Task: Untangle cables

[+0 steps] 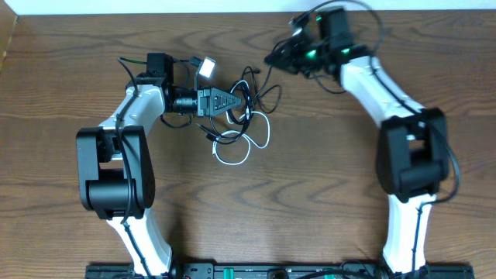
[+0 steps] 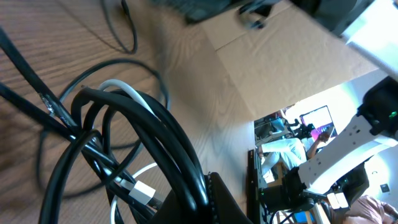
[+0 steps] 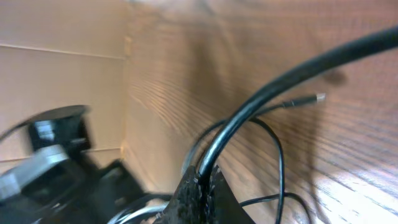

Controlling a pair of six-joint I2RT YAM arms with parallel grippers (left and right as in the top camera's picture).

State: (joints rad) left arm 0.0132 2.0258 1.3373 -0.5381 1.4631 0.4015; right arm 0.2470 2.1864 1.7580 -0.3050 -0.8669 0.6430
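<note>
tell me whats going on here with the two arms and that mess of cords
It's a cable-untangling job on a wooden table. The cables sit in one knot. The left gripper is shut on a bunch of black loops in the middle of it, and the right gripper is shut on one black cable at the far edge. A white cable is mixed in. Nothing is separated yet.

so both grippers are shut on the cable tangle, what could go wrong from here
1. The left gripper clamps several loops of the thin black cables together with the thin white cable, so pulling may tighten the tangle rather than loosen it.
2. The right gripper pinches just one black strand; a hard pull could make it slip out or drag the whole pile.
</note>
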